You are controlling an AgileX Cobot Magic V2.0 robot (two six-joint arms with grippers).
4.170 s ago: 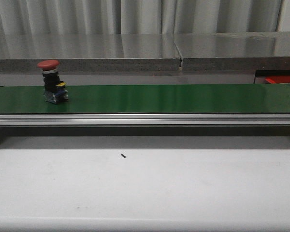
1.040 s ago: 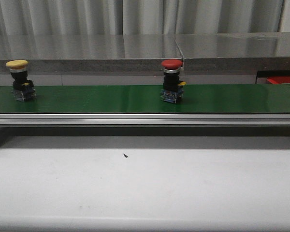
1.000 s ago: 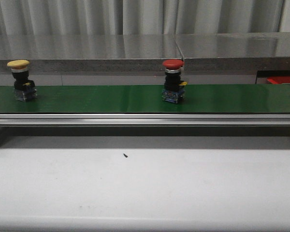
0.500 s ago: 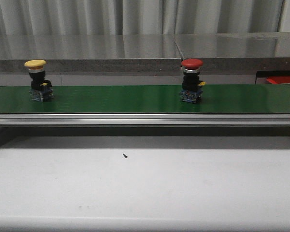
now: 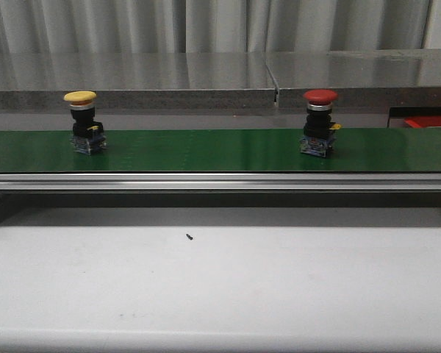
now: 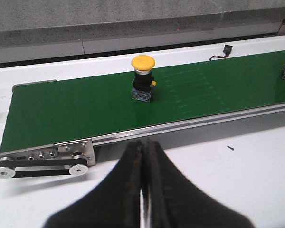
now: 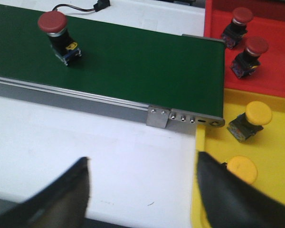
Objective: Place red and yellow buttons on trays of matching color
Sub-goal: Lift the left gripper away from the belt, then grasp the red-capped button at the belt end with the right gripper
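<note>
Buttons: red button (image 5: 320, 122) standing on green belt (image 5: 206, 150) toward its tray end, yellow button (image 5: 81, 121) toward the other. Looking rigid, top-heavy; pinching the black body seems safest. Right gripper (image 7: 142, 190) hanging spread wide, left gripper (image 6: 143, 180) pressed together, empty.

Your left gripper (image 6: 143, 199) has both fingers pressed together, no gap showing, nothing held between them. Your right gripper (image 7: 142, 190) has its fingers (image 7: 61, 194) spread wide apart, also holding nothing. Neither arm shows in the front view; you only see the fingertips in each wrist view.
</note>
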